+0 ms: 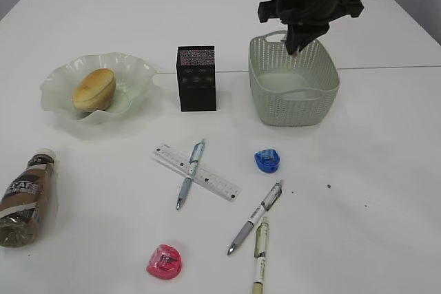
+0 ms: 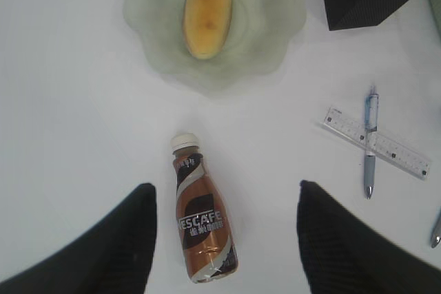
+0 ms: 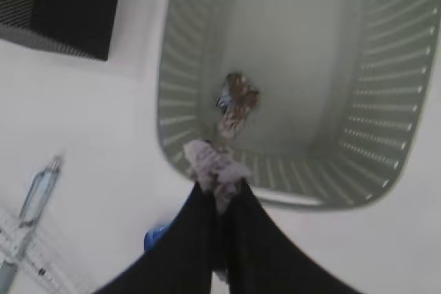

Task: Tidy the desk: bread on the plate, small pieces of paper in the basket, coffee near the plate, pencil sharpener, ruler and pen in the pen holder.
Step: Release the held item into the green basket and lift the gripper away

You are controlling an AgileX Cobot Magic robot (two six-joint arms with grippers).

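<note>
over basket: right pincer pinching crumpled pale paper scrap above the sage-green woven plastic basket, poised for dropping.
left pincer: spread, held still high above the table.

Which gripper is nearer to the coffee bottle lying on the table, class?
The left. The left gripper hangs open high over the table, the coffee bottle well below its fingers. The right gripper is far across the table, over the basket, shut on a paper scrap.
</note>
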